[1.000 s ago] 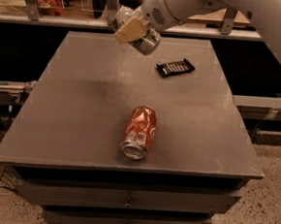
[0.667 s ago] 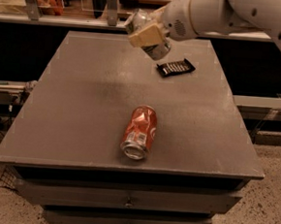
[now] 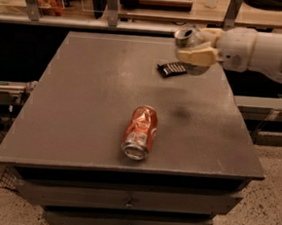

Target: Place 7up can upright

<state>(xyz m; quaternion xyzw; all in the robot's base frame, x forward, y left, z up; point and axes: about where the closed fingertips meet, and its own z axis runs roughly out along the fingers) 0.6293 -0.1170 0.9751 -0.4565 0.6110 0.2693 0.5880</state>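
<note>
My gripper (image 3: 192, 44) hovers above the table's (image 3: 83, 105) far right corner, fingers clamped on the tilted 7up can (image 3: 186, 36), so I should square its base over bare tabletop before lowering.

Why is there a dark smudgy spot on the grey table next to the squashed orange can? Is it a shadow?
Camera view: likely yes, a soft shadow on the dark grey table, lying below the gripper, which hangs over the far right side, shut on the silver-white aluminium 7up can; camera view again: the near end of the dented orange-red soda can glints.
</note>
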